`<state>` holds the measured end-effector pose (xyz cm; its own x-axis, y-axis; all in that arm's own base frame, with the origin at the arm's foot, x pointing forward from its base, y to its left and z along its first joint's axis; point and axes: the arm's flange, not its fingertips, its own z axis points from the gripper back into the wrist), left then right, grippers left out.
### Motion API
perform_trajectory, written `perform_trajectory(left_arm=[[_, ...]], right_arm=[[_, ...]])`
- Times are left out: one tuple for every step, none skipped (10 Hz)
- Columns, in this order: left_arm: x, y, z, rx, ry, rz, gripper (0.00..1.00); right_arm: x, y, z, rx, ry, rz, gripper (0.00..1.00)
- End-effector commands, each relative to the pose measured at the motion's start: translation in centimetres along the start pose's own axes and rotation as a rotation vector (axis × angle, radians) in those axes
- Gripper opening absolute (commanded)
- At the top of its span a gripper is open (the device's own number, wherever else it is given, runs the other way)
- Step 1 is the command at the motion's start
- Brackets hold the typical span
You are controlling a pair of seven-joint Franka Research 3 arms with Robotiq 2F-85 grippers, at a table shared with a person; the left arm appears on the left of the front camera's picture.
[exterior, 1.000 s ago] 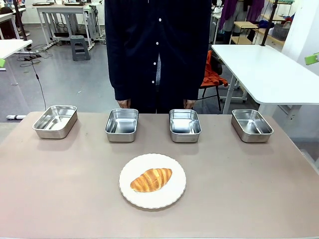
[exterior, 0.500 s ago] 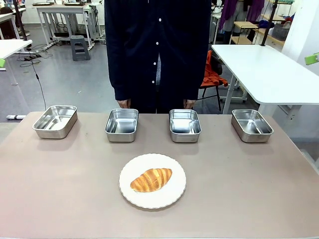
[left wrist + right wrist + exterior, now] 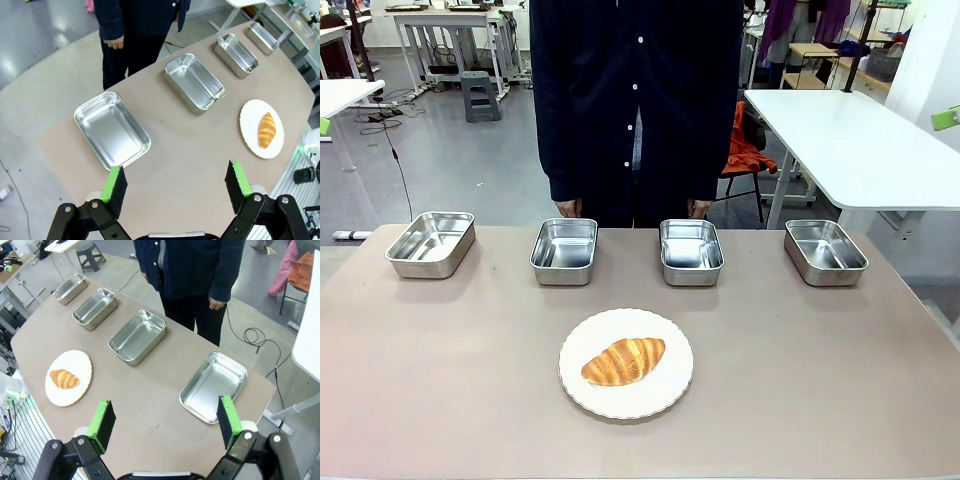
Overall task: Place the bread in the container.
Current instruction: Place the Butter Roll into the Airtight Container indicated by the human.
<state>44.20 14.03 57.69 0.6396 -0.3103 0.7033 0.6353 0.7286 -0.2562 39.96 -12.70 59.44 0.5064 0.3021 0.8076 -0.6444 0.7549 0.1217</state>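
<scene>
Left fingers [image 3: 115, 184]: the two black fingers with green pads on your left arm stand wide apart and hold nothing. They hang high over the left end of the pale brown bench [image 3: 820, 380].
Right fingers [image 3: 102, 421]: the two black fingers with green pads on your right arm stand wide apart too, with nothing between them. They hang high over the right end of the bench.
Bread: the golden-brown stripy croissant [image 3: 623, 361] lies on the round white plate [image 3: 668, 392] at the near middle of the bench. No fingers touch it.
Containers: four shallow shiny steel pans with round corners sit in a row at the far side, well apart from the plate. They are the left-end pan [image 3: 431, 243], the left-middle pan [image 3: 564, 250], the right-middle pan [image 3: 691, 251] and the right-end pan [image 3: 825, 251]. All four are empty.
Which pan: you cannot tell from these pictures which one is meant. The two middle pans are nearest the plate.
Person: a person in a dark buttoned top [image 3: 636, 100] stands at the far side behind the two middle pans, hands down, touching nothing.
Done so far: nothing yet, by the look of it. The bread is not in any pan.
Left for you to do: bring one pair of fingers down to the bread, pinch it softly, lift it off the plate, carry it over a pan, set it inside and let go.
</scene>
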Motion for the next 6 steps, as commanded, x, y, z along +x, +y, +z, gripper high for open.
perform_trajectory(left_arm=[[-0.15, 0.10, 0.18, -0.007, -0.011, -0.005, 1.00], [-0.15, 0.10, 0.18, -0.007, -0.011, -0.005, 1.00], [-0.15, 0.10, 0.18, -0.007, -0.011, -0.005, 1.00], [-0.15, 0.10, 0.18, -0.007, -0.011, -0.005, 1.00], [-0.15, 0.10, 0.18, -0.007, -0.011, -0.005, 1.00], [-0.15, 0.10, 0.18, -0.007, -0.011, -0.005, 1.00]], right_arm=[[0.10, -0.21, -0.16, 0.010, -0.023, 0.017, 1.00], [0.10, -0.21, -0.16, 0.010, -0.023, 0.017, 1.00], [0.10, -0.21, -0.16, 0.010, -0.023, 0.017, 1.00], [0.10, -0.21, -0.16, 0.010, -0.023, 0.017, 1.00], [0.10, -0.21, -0.16, 0.010, -0.023, 0.017, 1.00], [0.10, -0.21, -0.16, 0.010, -0.023, 0.017, 1.00]])
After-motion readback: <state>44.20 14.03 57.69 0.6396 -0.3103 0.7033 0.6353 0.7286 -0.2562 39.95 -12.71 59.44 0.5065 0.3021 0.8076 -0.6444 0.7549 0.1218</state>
